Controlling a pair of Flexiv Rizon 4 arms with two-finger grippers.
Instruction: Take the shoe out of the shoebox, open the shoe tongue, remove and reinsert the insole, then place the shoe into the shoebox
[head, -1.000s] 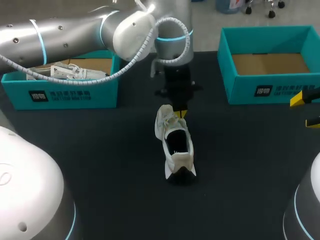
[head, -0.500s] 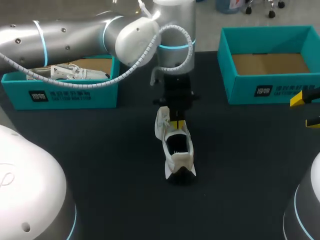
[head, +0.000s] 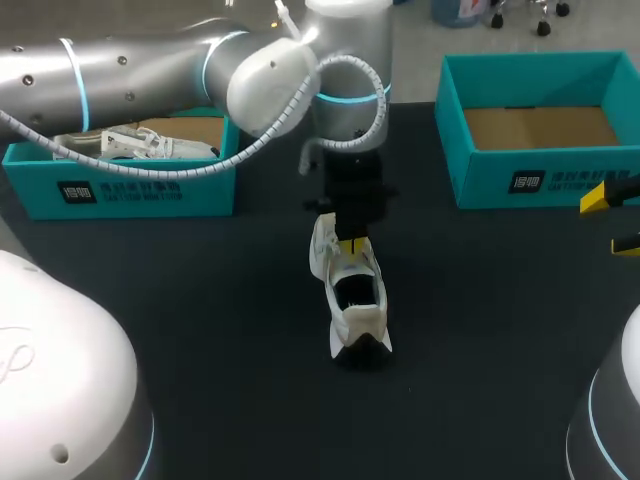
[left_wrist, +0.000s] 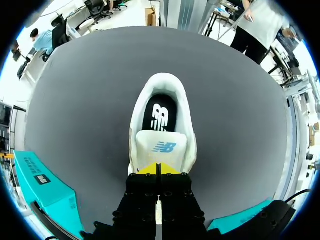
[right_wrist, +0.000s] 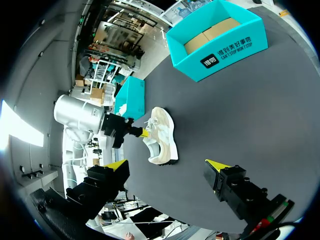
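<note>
A white shoe (head: 352, 295) stands upright mid-table, toe toward the far side, its opening showing a black insole (left_wrist: 160, 117). My left arm comes in from the left, and its gripper (head: 350, 243) is shut. The yellow tips rest on the laces just behind the tongue (left_wrist: 164, 146), with nothing seen between them. From the left wrist, that gripper (left_wrist: 157, 169) sits right at the tongue's base. My right gripper (head: 615, 222) hangs open at the table's right edge, far from the shoe (right_wrist: 162, 135); its spread fingers (right_wrist: 116, 165) frame the scene.
A teal shoebox (head: 120, 188) at the back left holds a second white shoe (head: 140, 143). Another teal shoebox (head: 540, 182) at the back right shows only its cardboard floor. Dark table surface lies around the shoe on all sides.
My left gripper, shut throughout, came down and nearer along the shoe, from just beyond the toe onto the laces by the tongue. The right arm kept still.
</note>
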